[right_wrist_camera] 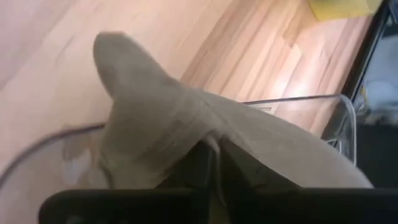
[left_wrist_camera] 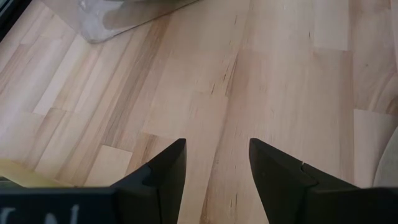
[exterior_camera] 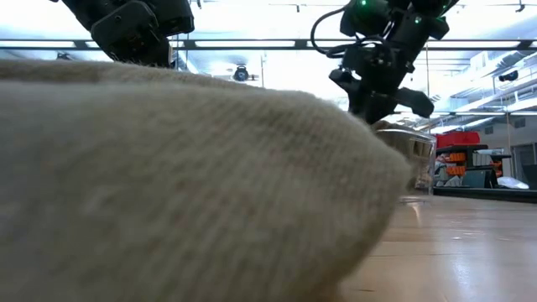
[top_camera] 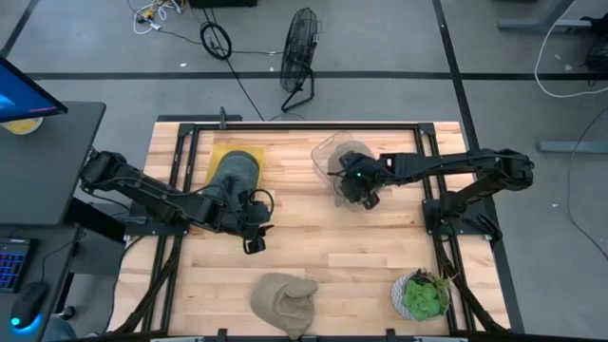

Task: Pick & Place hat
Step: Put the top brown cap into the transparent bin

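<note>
Three hats show. A grey-green hat (top_camera: 236, 174) lies on a yellow pad (top_camera: 220, 154) at the far left. A beige hat (top_camera: 285, 300) rests on the table by the near edge and fills the low view (exterior_camera: 168, 184). A khaki-grey hat (right_wrist_camera: 155, 112) is in my right gripper (right_wrist_camera: 214, 148), which is shut on it over a clear container (top_camera: 328, 152). My left gripper (left_wrist_camera: 217, 146) is open, well above bare wood right of the pad (top_camera: 255, 239), touching nothing. My right gripper pinches a raised fold of the khaki-grey hat's cloth (right_wrist_camera: 202, 134) between its two fingers, coming from above and pointing down. The hat hangs from the fingers over the clear container, part of it reaching past the rim (right_wrist_camera: 292, 99). Whether it touches the container's floor I cannot tell.
A potted green plant (top_camera: 423, 294) stands at the near right corner. A black frame (top_camera: 304, 125) borders the table. The clear container's corner (left_wrist_camera: 99, 22) lies ahead of my left gripper. Bare wood (top_camera: 361, 247) spans the table's middle.
</note>
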